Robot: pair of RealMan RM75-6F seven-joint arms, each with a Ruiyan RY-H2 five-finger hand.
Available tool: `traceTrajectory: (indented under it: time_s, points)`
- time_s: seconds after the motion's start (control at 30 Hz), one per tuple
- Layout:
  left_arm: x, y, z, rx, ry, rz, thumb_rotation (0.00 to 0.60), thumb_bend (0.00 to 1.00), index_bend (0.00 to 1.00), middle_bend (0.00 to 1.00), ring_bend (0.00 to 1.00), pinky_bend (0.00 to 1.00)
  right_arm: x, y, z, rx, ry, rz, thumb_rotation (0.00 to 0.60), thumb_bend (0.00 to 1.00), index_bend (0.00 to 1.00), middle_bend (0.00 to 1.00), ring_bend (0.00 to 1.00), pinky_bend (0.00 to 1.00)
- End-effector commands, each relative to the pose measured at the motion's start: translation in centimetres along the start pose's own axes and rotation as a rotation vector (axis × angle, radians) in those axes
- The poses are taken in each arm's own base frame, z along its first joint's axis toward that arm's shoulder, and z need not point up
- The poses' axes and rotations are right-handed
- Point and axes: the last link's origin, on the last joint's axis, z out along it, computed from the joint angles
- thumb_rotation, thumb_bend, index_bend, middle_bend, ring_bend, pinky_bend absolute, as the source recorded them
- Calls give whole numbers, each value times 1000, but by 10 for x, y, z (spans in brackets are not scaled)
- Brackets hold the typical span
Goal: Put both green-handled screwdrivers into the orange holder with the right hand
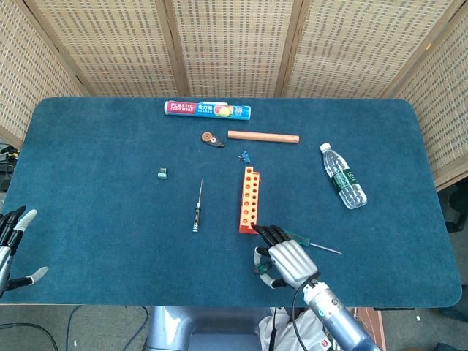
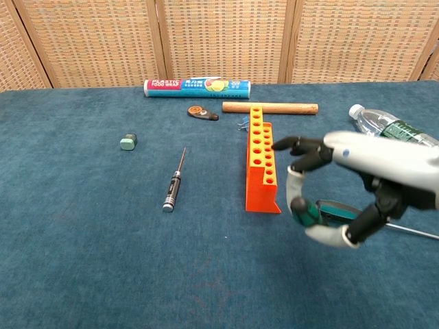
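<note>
The orange holder [image 1: 248, 199] [image 2: 262, 161] stands mid-table with its rows of holes facing up. My right hand [image 1: 287, 263] [image 2: 357, 175] hovers just right of its near end. It pinches one green-handled screwdriver [image 2: 304, 211] [image 1: 261, 266] between thumb and finger, lifted off the cloth. The second green-handled screwdriver [image 1: 301, 239] [image 2: 337, 208] lies on the table under and behind that hand, its shaft pointing right. At the table's near left edge my left hand [image 1: 12, 241] holds nothing, with its fingers spread.
A black screwdriver [image 1: 197, 208] lies left of the holder, and a small green block [image 1: 162, 173] further left. At the back are a plastic-wrap box [image 1: 208, 110], a wooden dowel [image 1: 263, 137], a brown round tool [image 1: 212, 139] and a blue clip [image 1: 243, 155]. A water bottle [image 1: 342, 175] lies right.
</note>
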Motion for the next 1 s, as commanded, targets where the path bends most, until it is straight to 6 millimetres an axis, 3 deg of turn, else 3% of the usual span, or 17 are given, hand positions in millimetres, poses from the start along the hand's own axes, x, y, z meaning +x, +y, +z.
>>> traceTrajectory:
  time_s: [0.03, 0.5, 0.57, 0.63, 0.8, 1.0]
  points:
    - [0, 0, 0, 0, -2, -2, 600, 0, 0, 0, 0, 0, 13, -4, 2, 3, 19, 28, 600, 418, 596, 0, 0, 0]
    - [0, -3, 6, 13, -16, -11, 600, 0, 0, 0, 0, 0, 66, -28, 19, 28, 88, 141, 600, 434, 600, 9, 0, 0]
    - [0, -3, 7, 15, -19, -12, 600, 0, 0, 0, 0, 0, 77, -34, 21, 40, 100, 188, 600, 434, 599, 12, 0, 0]
    - [-1, -4, 10, 23, -25, -11, 600, 0, 0, 0, 0, 0, 101, -43, 27, 63, 144, 275, 600, 434, 599, 16, 0, 0]
    - [-2, -3, 13, 31, -35, -9, 600, 0, 0, 0, 0, 0, 125, -43, 40, 67, 169, 397, 600, 434, 603, 30, 0, 0]
    - [-4, -3, 17, 38, -50, -6, 600, 0, 0, 0, 0, 0, 122, -36, 57, 65, 174, 572, 600, 446, 606, 35, 0, 0]
